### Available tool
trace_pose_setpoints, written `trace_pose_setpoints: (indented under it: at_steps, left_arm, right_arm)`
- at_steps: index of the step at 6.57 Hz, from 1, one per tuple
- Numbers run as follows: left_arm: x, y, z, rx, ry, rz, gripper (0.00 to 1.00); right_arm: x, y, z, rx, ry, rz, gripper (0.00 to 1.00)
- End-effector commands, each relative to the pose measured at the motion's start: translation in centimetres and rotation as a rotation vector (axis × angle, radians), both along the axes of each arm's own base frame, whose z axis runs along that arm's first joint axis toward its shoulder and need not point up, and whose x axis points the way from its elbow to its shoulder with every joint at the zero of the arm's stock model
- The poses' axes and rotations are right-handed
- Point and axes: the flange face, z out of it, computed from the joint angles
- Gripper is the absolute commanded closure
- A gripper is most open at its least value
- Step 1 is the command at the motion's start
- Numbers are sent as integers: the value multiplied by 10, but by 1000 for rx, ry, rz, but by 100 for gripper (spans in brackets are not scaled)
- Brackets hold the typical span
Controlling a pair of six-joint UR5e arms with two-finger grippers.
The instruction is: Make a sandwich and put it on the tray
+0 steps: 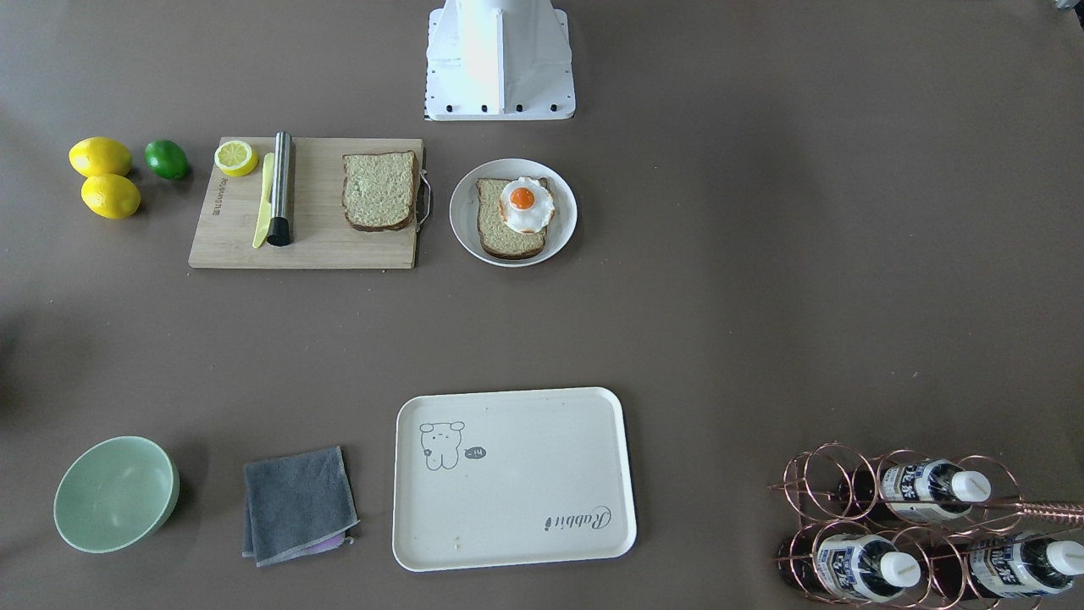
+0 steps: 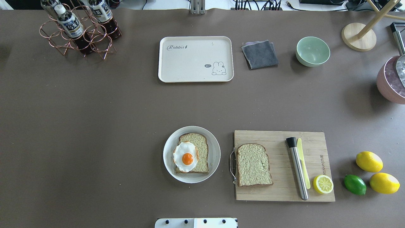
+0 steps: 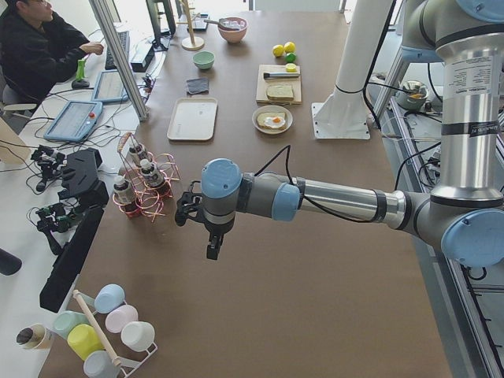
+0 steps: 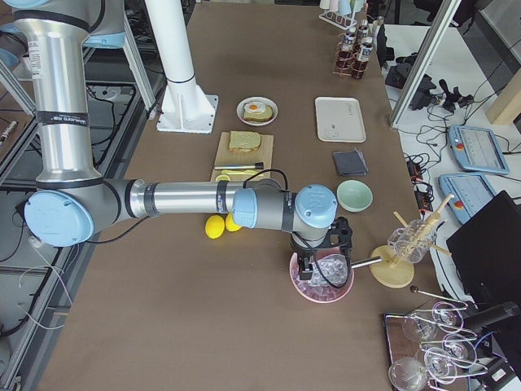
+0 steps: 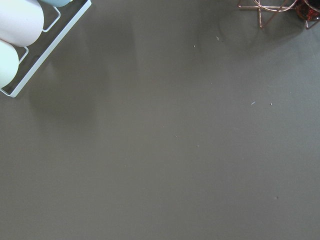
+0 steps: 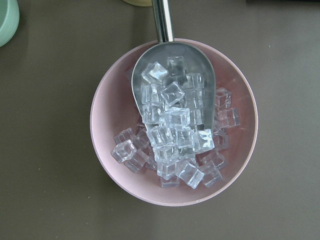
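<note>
Overhead exterior: egg (image 2: 186, 157) sits on one slice (image 2: 201, 148) on the plate (image 2: 215, 155). The second slice (image 2: 254, 164) lies on the board (image 2: 278, 139) just beside it. The tray (image 2: 190, 63) has no sandwich yet.

All of it is well apart from both sets of fingers. The left fingers (image 3: 212, 249) hang over the surface (image 2: 95, 126) near the bottle rack (image 3: 146, 185), and the right fingers (image 4: 304, 264) over the ice bowl (image 6: 102, 150). Apart or together: wide apart for both.

Looks like the very start. Next, probably the right arm reaches for the board slice to cap the egg.
</note>
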Motion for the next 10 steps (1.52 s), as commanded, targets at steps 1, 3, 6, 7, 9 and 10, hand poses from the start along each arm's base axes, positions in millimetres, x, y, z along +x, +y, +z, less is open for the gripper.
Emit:
trace_pose_setpoints:
  at_steps: [1,3,6,7,9,10]
  left_arm:
    - [0,0,-2,6,1,2,3]
    - [0,0,-1,4,1,2,3]
    - [0,6,5,-9,1,2,3]
    - [0,6,6,-11,1,2,3]
    - [0,6,7,-11,1,3,3]
    - [0,6,8,-14,1,2,3]
  right_arm:
    - [0,0,-1,0,-1,1,0]
    - [0,0,-3,4,-1,2,0]
    - [0,0,-3,4,-1,2,0]
    - [0,0,-3,5,-1,2,0]
    - [0,-1,-4,7,-1,2,0]
    - [0,-1,-3,5,-1,2,0]
